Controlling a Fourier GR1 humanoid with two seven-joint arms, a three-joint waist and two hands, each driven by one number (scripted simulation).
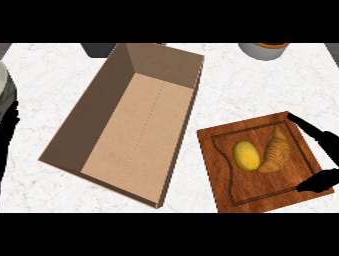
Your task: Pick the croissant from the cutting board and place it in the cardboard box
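Right hand (pixel 333 159) spread at the board's (pixel 231 185) right edge, fingers and thumb bracketing the croissant (pixel 277 154) beside a yellow fruit (pixel 246 155), ready to grasp. Box (pixel 128 130) open leftward; left hand (pixel 1 140) resting, relaxed.

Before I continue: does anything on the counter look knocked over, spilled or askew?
Nothing spilled or damaged. The cardboard box sits at a slant, open and empty. The croissant lies on the cutting board beside a yellow fruit.

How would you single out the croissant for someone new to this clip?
Find the wooden cutting board right of the cardboard box. Two items lie on it; the croissant is the right-hand one, tan, ridged and tapered, unlike the smooth yellow-green fruit beside it.
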